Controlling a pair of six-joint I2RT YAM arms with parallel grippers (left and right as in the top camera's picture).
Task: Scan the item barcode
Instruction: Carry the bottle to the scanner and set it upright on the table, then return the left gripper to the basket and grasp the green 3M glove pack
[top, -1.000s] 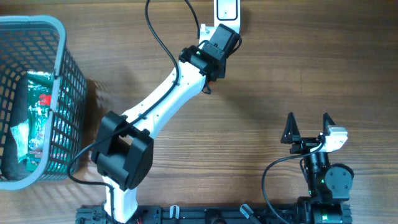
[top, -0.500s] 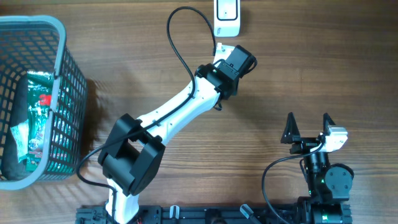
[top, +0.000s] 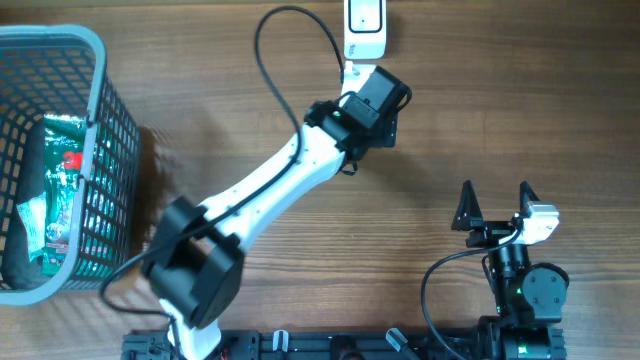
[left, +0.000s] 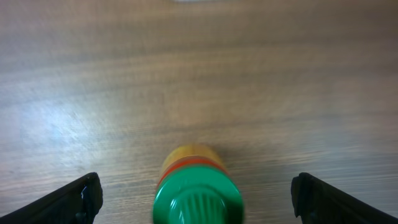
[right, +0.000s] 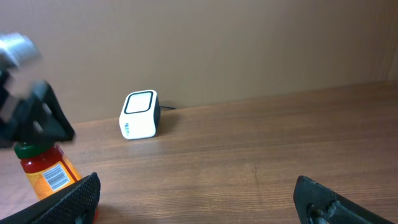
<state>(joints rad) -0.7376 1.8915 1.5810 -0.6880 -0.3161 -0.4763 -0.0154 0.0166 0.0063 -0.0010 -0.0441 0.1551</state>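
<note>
The counter (top: 520, 90) is brown wood with the grain running across it. In the right wrist view a plain tan wall rises behind its far edge. A grey mesh basket (top: 95, 60) sits at the left end with a green packet (top: 60, 180) inside. A white scanner (top: 365, 22) stands at the far edge, near the middle.

From overhead, the left arm (top: 270, 185) reaches diagonally toward the scanner and its black cable (top: 262, 50) loops above it. The wrist covers whatever is under it, so the bottle cannot be made out there. The right claw (top: 495, 195) rests near the front edge, well apart from the scanner, with its black fingers (top: 465, 208) spread wide and nothing between them.

The left wrist view looks straight down on the bottle (left: 198, 198), showing a ribbed green cap, a red band and an orange body, slightly blurred. It sits centred in the left claw (left: 196, 183), whose fingers (left: 84, 198) stand far apart at the frame's lower corners. Bare wood shows between each finger and the bottle, so the claw is not gripping it.

Only the right wrist view shows the bottle from the side. It leans, its cap tipped to the left, near the scanner and to its left, though its base is cut off, so contact with the counter is likely rather than certain. A barcode label faces this camera. The left claw's dark, blurred fingers hang around the cap. Whether the barcode faces the scanner's window cannot be told.
</note>
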